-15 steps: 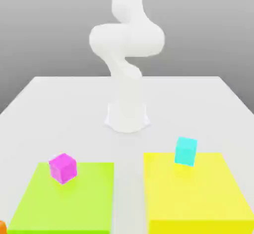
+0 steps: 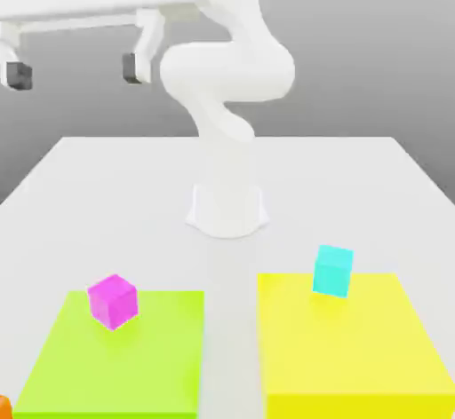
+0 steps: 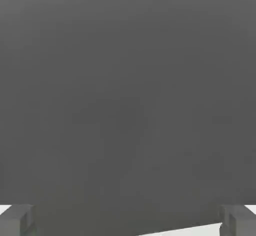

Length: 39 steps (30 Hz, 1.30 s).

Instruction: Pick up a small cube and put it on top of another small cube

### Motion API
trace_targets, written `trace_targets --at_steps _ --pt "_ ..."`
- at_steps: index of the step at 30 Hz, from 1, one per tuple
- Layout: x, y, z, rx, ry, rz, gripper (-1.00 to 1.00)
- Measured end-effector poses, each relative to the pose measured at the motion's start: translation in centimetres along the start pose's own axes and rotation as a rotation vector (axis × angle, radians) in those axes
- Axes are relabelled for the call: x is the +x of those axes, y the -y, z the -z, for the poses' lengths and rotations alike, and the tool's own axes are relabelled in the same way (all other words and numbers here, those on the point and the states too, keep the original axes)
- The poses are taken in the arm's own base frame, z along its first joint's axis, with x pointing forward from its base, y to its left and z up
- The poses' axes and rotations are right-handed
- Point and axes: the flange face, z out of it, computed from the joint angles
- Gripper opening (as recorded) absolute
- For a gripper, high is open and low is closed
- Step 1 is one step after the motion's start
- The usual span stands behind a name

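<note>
At the exterior view's left edge we see a sliver of something orange (image 2: 3,405), perhaps another cube. Next, the magenta cube (image 2: 112,300) sits at the green pad's (image 2: 115,364) back edge, open white table (image 2: 124,195) behind it. High above, our pincer (image 2: 75,73) hangs released, fingers wide apart. Rightward, the cyan cube (image 2: 333,270) stands at the yellow pad's (image 2: 351,346) back edge.

A flat lime-green square mat (image 2: 151,364) and a flat yellow square mat (image 2: 355,355) lie side by side, apart, on the white table (image 2: 115,195); a small orange object (image 2: 3,406) sits at the green mat's corner.
</note>
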Motion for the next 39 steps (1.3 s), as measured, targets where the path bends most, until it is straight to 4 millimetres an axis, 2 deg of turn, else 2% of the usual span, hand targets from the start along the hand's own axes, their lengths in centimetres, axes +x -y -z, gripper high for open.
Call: trace_targets --at_steps 5,12,18,22,23,29,30,34,39 --pt "3.6 -4.1 -7.7 -0.093 0.051 -0.068 0.0" --pt "6.2 -10.7 -18.3 -0.228 0.121 -0.133 0.0" --pt "7.3 -18.4 -26.5 -0.351 0.171 -0.189 0.0" --pt "6.3 -21.3 -32.4 -0.37 0.178 -0.195 0.0" --pt "6.1 -21.7 -33.2 -0.37 0.178 -0.196 -1.0" --pt "5.9 -21.9 -33.6 -0.369 0.18 -0.197 -1.0" --pt "6.1 -21.6 -33.0 -0.369 0.18 -0.196 -1.0" --pt "7.0 -19.8 -27.9 -0.369 0.18 -0.199 -1.0" --pt "4.3 -19.2 -23.1 -0.364 0.189 -0.238 -1.0"
